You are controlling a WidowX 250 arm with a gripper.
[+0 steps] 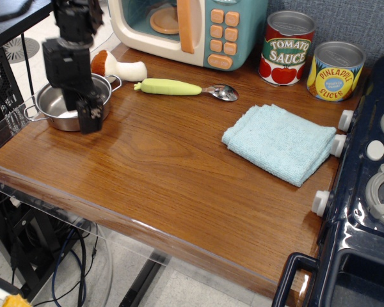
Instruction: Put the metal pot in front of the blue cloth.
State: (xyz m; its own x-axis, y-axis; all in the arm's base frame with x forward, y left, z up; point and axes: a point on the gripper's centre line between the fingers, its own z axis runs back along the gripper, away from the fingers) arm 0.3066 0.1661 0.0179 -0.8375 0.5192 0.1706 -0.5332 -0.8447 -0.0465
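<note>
One view from above the front of a polished wooden desk (160,173). Near its left edge, toward the back, sits the pot (59,105), shallow, round, shiny steel, with thin wire loop handles. A black, boxy gripper (89,115) hangs down over the pot's near right rim, covering part of it; whether its jaws are parted or clasp the rim cannot be told.

Well apart, by the right edge, lies the cloth (280,142), pale blue soft terry, folded into a rough rectangle. Along the back edge stand a cream and teal toy microwave (198,25), a tomato sauce tin (288,48) and a pineapple tin (335,70). In front of the microwave lie a toy mushroom (118,67) and a green-handled metal spoon (185,88). A dark blue toy stove (365,192) borders the right edge.
</note>
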